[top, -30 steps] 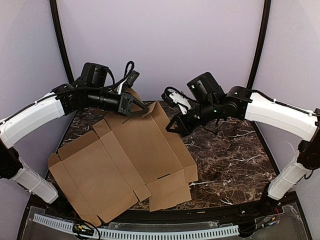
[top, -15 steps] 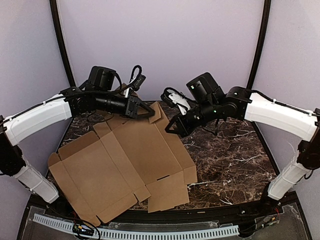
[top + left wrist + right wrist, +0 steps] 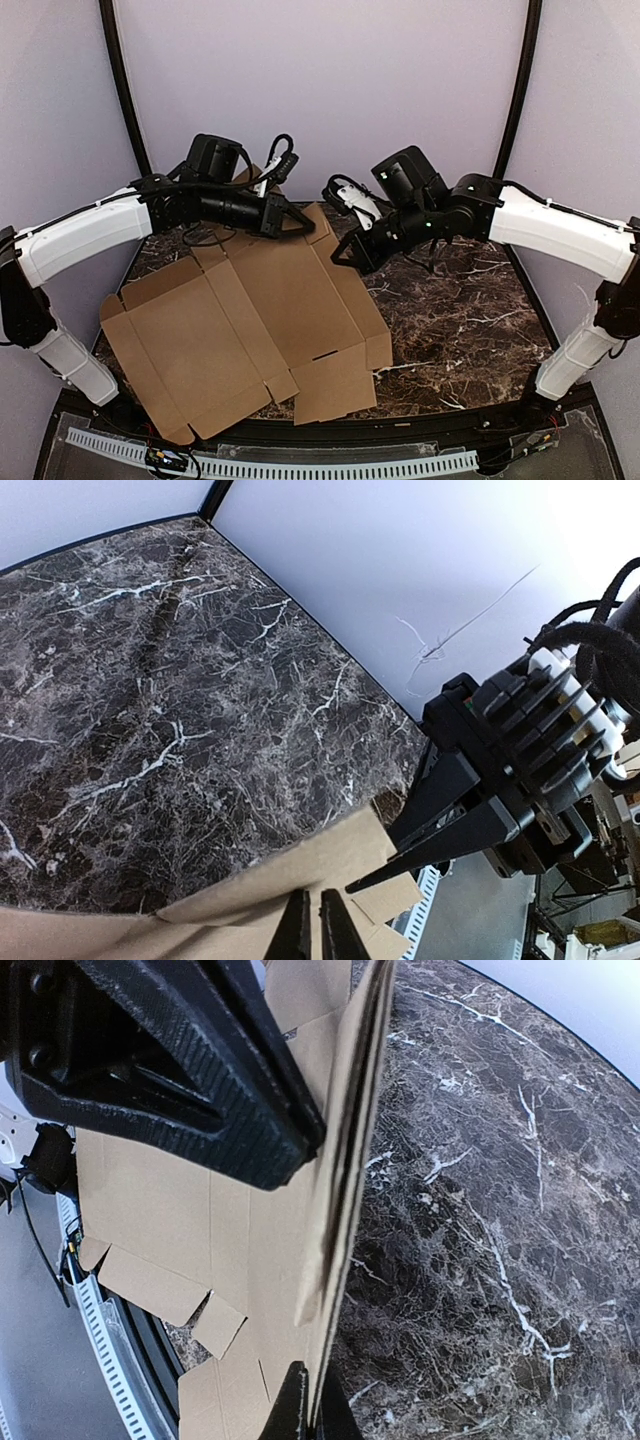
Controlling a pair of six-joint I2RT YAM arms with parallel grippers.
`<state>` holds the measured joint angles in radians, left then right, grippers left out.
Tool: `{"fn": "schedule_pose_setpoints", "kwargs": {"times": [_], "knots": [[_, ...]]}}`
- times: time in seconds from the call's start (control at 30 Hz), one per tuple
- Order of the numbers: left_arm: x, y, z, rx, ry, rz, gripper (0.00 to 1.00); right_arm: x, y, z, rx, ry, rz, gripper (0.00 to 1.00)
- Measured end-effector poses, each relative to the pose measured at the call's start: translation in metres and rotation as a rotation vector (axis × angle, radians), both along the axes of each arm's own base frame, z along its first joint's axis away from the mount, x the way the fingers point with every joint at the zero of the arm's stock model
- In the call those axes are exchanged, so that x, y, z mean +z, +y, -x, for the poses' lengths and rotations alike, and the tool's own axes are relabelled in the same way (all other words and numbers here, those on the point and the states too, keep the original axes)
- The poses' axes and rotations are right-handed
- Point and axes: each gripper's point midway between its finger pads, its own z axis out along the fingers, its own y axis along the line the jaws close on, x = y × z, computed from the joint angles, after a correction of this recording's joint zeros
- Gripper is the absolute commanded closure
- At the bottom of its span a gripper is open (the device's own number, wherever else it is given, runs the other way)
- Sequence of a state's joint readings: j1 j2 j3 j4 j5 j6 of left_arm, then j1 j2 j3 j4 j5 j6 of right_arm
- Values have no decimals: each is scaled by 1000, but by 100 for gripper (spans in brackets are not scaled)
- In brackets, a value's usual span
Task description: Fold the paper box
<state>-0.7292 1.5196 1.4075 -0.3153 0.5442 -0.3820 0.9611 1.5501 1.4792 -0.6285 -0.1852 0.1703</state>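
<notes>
Paper box (image 3: pixel 260 310) is not yet a box. It is a partly folded brown die-cut sheet, partly lifted off the dark marble table (image 3: pixel 460 320). In the top view it covers the middle and stretches toward 7 o'clock, where one corner reaches the near edge of the table. Flaps and slots show at its 6 o'clock side, and more flaps at its 9 o'clock side. The part at 12 o'clock is off the surface, where a small flap stands up, and so is the edge at the right gripper.

The left gripper (image 3: pixel 303 226) comes in from 9 o'clock, almost horizontal, and is clenched on this raised flap. In its own wrist camera the two fingertips are nearly together, with the cardboard behind them. The right wrist camera shows the same flap edge-on and upright, with a ridged black finger of the left gripper flat against its side.

The right gripper (image 3: pixel 335 262) reaches in from 3 o'clock. Its tips are at the sheet's edge at about 1 o'clock, just beside the left gripper. Its jaws are closed tight. In its own camera the cardboard edge runs down to the fingertips, but I cannot tell if it is pinched there or only touching.
</notes>
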Motion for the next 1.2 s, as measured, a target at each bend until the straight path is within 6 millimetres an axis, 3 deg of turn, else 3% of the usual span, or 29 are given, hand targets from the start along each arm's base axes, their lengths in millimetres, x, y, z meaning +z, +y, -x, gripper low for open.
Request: {"fn": "schedule_pose_setpoints", "kwargs": {"times": [0.17, 0.37, 0.53, 0.73, 0.93, 1.07, 1.2], "knots": [[9, 5, -6, 40, -48, -32, 85, 0, -6, -5, -29, -34, 19, 100], [31, 28, -1, 91, -133, -72, 80, -5, -16, -5, -51, -63, 44, 100], [40, 56, 11, 139, -173, -136, 80, -13, -27, -9, -82, -71, 69, 100], [39, 104, 13, 287, -228, -272, 82, -18, -38, -4, -82, -84, 74, 100], [-1, 145, 3, 424, -230, -493, 92, -8, -42, 0, -72, -103, 51, 100], [-38, 158, -11, 472, -200, -655, 99, -7, -44, 3, -60, -113, 44, 100], [-59, 165, -23, 509, -196, -760, 99, -9, -45, 5, -50, -116, 46, 100]]}}
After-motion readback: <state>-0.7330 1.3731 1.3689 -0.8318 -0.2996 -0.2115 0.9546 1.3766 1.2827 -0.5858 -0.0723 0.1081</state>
